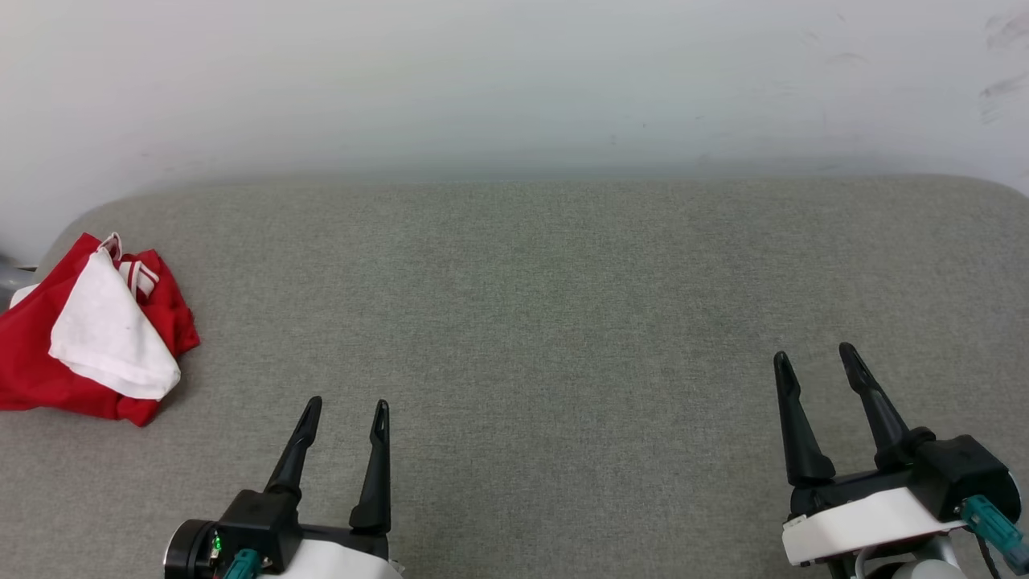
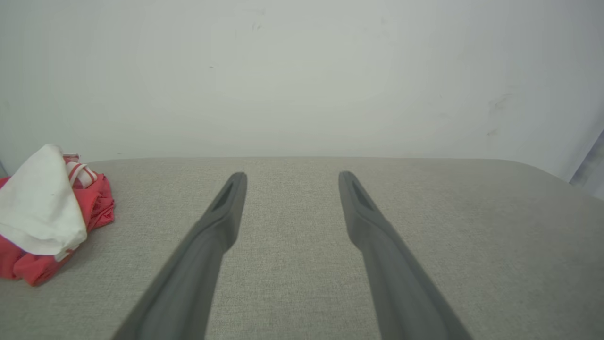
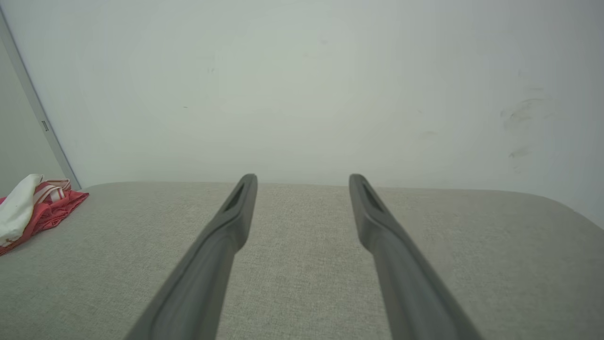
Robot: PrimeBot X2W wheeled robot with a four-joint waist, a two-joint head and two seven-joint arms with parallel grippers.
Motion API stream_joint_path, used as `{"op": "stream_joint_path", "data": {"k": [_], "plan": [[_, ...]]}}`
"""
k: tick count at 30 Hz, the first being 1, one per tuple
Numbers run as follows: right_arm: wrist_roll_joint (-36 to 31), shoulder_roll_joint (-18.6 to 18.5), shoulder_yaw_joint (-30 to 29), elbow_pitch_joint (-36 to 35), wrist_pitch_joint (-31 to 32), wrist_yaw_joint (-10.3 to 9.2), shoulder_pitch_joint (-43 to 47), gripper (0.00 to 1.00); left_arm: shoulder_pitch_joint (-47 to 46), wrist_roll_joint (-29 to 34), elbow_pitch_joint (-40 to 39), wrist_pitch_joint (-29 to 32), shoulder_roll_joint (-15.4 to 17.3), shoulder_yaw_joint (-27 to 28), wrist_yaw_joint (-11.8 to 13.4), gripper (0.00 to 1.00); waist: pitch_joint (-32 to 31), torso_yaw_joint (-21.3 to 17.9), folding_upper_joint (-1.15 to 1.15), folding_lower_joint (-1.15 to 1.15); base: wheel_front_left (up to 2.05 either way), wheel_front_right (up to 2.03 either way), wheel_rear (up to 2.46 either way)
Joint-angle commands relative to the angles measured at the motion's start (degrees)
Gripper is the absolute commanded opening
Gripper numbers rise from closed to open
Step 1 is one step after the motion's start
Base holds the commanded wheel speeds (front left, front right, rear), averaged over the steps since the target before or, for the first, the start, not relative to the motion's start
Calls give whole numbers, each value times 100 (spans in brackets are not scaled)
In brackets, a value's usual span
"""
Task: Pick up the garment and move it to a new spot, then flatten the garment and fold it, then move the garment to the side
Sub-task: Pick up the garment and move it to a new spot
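Observation:
The garment (image 1: pixel 48 362) lies crumpled in a red heap with a white sleeve on top, at the far left of the grey fabric surface (image 1: pixel 530 305). Striped trim shows at its upper edge. The heap also appears at the left in the left wrist view as the garment (image 2: pixel 42 212), and smaller in the right wrist view as the garment (image 3: pixel 33 208). My left gripper (image 1: pixel 347 406) hovers open near the front edge, to the right of the heap and apart from it. Far to the right, my right gripper (image 1: pixel 813 354) is open too, nothing between its fingers.
A pale wall (image 1: pixel 514 80) rises directly behind the grey surface, with a few dark scuffs at its upper right. The surface's back corners are rounded. A grey object (image 1: pixel 10 277) pokes in at the left edge behind the heap.

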Motion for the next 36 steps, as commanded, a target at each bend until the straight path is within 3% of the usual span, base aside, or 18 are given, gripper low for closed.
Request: {"op": "stream_joint_path", "data": {"k": [1, 11, 30, 36], "plan": [[-114, 9, 17, -1, -54, -3, 44, 100, 20, 125, -28, -54, -14, -27, 5, 100, 4, 16, 0, 0, 0, 0, 0], [-182, 9, 124, 17, -83, -3, 69, 100, 47, -5, 9, -83, -14, 8, 178, 100, -20, 353, 0, 0, 0, 0, 0], [-115, 9, 526, 178, -82, -3, 135, 100, 166, -144, 118, -82, -17, 183, -19, 100, -183, 1757, 0, 0, 0, 0, 0], [-81, 9, 575, 212, -82, -3, 115, 100, 197, -94, 175, -82, -16, 215, -43, 100, -205, 2030, 0, 0, 0, 0, 0]]}}
